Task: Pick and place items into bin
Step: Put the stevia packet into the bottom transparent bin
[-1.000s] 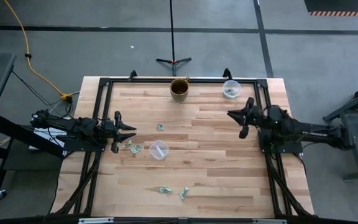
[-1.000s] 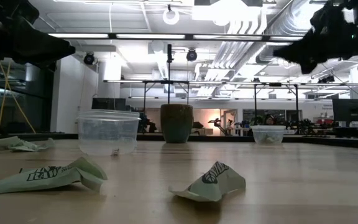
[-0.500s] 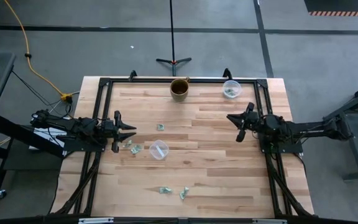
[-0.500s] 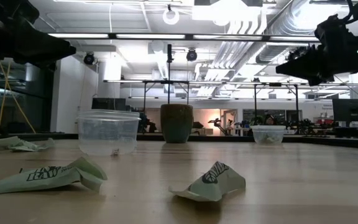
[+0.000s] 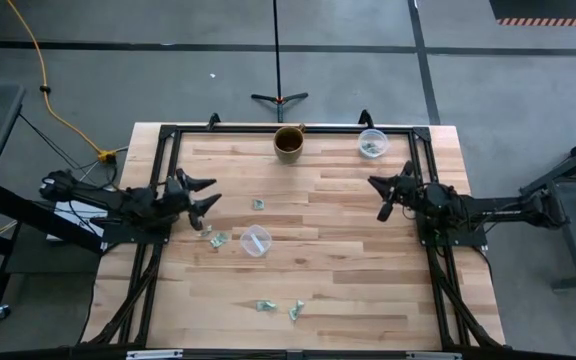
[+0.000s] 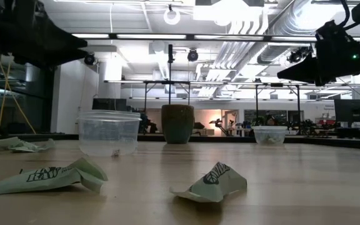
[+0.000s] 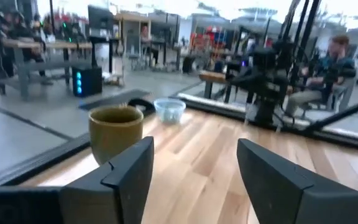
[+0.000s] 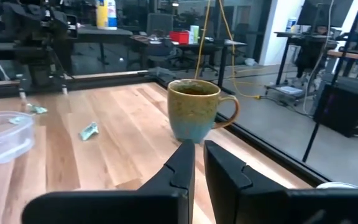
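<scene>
my left gripper (image 5: 206,191) spread wide, holding nothing, over the table's left side | my right gripper (image 5: 386,195) nearly closed, empty | clear plastic cup (image 5: 255,241) mid-table looks empty | small clear bowl (image 5: 372,143) holds pale scraps | crumpled green-and-white wrappers (image 5: 213,237) loose on the wood | olive ceramic mug (image 5: 289,143)

— How many wrapper pieces (image 5: 258,204) do you count loose on the table?
— You have five: one mid-table, two at the left (image 5: 214,236), two near (image 5: 266,305). More sit in the far right cup, uncountable.
— Containers?
— You have two clear cups (image 5: 255,241) and one brown mug (image 5: 289,143).
</scene>
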`<state>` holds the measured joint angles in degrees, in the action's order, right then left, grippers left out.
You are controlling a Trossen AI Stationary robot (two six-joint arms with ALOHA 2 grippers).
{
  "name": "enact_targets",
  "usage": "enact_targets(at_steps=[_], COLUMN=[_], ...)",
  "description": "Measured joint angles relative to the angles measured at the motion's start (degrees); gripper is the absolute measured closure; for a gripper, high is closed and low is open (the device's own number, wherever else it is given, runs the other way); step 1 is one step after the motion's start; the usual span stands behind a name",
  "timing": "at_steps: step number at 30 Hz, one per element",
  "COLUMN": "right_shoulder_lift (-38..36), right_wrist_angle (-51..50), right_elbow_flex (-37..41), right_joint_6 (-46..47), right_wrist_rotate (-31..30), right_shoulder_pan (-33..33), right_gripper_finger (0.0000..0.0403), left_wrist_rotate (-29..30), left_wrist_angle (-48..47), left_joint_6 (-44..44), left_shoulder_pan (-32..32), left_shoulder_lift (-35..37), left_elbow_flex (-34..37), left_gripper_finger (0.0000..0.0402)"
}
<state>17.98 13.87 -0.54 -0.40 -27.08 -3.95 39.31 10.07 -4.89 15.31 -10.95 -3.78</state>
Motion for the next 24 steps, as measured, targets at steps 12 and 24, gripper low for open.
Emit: enact_targets(at_steps=[12,24], right_shoulder_lift=[0.0,0.0], right_wrist_angle=[0.1,-1.4], right_elbow_flex=[0.0,0.0], right_joint_6=[0.5,1.9], right_wrist_rotate=[0.9,1.1], right_shoulder_pan=[-2.8,-2.8], right_gripper_finger=[0.0379,0.0378], left_wrist_rotate=[-21.2,-43.0], left_wrist_angle=[0.1,-6.6], left_joint_6=[-0.7,1.7], left_shoulder_pan=[-17.0,-31.8], left_shoulder_lift=[-27.8,-57.7], left_elbow_flex=[-10.1,-27.0], left_gripper_finger=[0.0187,0.0099])
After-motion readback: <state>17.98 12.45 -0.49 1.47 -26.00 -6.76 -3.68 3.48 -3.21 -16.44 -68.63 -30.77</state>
